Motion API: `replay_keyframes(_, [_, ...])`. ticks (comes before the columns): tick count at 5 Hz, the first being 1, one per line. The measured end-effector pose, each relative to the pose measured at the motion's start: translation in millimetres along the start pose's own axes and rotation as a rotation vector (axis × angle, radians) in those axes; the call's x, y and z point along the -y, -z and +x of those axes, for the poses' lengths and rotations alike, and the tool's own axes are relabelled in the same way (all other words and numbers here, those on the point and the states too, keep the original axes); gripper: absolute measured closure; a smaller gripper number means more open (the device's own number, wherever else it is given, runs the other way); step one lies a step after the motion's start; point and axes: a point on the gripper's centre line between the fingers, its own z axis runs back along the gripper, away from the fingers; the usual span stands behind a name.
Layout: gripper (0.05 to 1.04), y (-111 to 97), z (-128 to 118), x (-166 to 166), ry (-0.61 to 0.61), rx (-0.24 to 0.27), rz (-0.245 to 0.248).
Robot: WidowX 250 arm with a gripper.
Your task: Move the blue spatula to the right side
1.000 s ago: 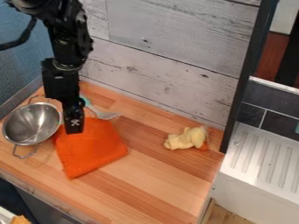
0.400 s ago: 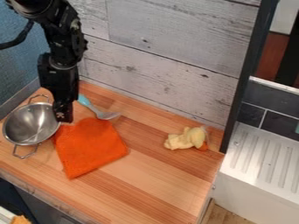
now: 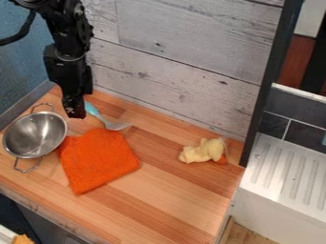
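Blue at the handle and grey at the head, the spatula (image 3: 93, 110) lies on the left part of the desk (image 3: 173, 202), near the back wall (image 3: 185, 62). Its head is close to the back edge of the orange cloth (image 3: 98, 159). The black claw (image 3: 75, 115) hangs just beside the handle, on its left in the camera view. Whether the claw is wide or narrow I cannot tell, and I see nothing held in it.

As I judge it, 0 of the moving is done: the claw is near its target, but the spatula is not on the right side. What is left is 4 steps: line up with the handle, grasp it, carry it across, and set it down on the right.

Counting up: 1 spatula, 1 cloth, 1 metal bowl (image 3: 33, 136) with 2 wire handles at the far left, and 1 pale yellow soft object (image 3: 202, 150) towards the right, with an orange bit at its side. That makes 4 loose things on the desk, and 1 claw above.
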Motion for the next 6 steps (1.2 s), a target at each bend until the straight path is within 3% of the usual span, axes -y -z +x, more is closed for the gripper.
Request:
replay_keyframes(3, [0.083, 51, 4, 18, 0.153, 0.116, 0.05])
replay_keyframes(5, [0.136, 56, -5, 28, 0.234, 0.079, 0.029])
replay_keyframes(6, [0.407, 56, -5, 24, 0.231, 0.076, 0.019])
